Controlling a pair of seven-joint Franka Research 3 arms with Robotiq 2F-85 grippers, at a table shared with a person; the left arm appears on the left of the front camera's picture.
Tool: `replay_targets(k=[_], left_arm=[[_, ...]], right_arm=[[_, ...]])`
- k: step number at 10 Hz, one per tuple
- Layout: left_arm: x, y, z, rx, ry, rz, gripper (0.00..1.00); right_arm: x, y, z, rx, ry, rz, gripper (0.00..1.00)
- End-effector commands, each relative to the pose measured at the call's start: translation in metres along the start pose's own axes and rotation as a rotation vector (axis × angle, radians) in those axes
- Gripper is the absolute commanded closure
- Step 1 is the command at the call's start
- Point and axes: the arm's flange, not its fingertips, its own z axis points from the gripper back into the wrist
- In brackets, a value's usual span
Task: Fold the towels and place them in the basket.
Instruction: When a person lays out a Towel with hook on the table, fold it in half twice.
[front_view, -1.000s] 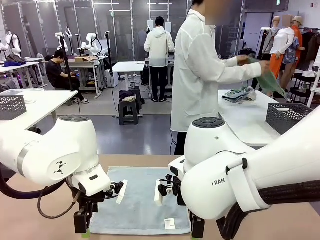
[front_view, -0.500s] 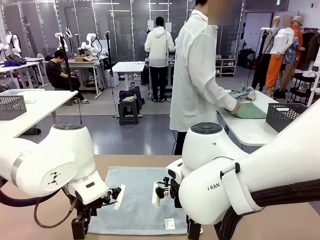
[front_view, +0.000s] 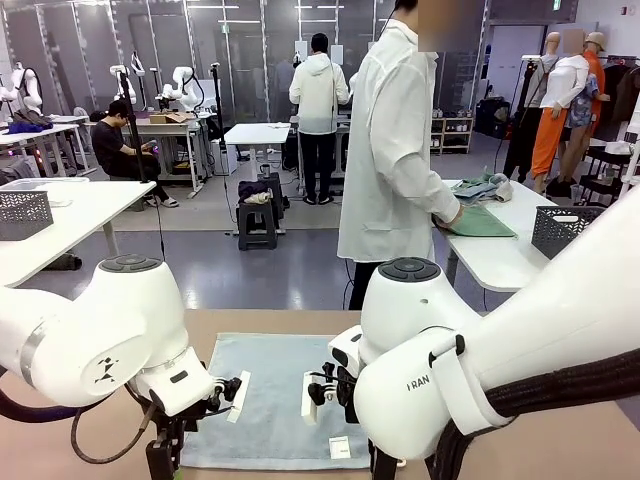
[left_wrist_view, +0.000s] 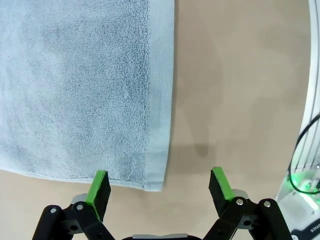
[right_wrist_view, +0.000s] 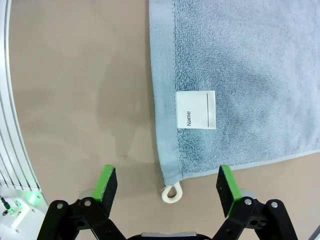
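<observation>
Front view: the blue-grey towel (front_view: 275, 395) lies flat near the surface's (front_view: 260, 322) near edge, between both arms, so I'd say you're on the first fold. Left wrist view: your left hand (left_wrist_view: 159, 175) is wide open and empty, straddling a near corner. Drop straight down and pinch just the hem. Right wrist view: right hand (right_wrist_view: 166, 171) is equally open and empty over the loop (right_wrist_view: 171, 192) corner. There's plenty of bare surface outside both side edges.

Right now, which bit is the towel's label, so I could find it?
Look at the brown table, where a pale blue towel lies flat. Near the corner with a small cord loop sits a white square label; it alone carries the printed word Name.
</observation>
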Motion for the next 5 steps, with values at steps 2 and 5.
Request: replay_targets(k=[2, 5], left_arm=[[-0.0029, 0.0001, -0.0054, 0.000, -0.034, -0.029, 0.00], [-0.0022, 0.0047, -0.0080, -0.011, -0.033, -0.038, 0.00]], right_arm=[[0.0005, -0.0054, -0.0102, 0.005, 0.014, 0.005, 0.00], [0.0016, -0.0089, -0.0153, 0.010, 0.021, 0.000, 0.00]])
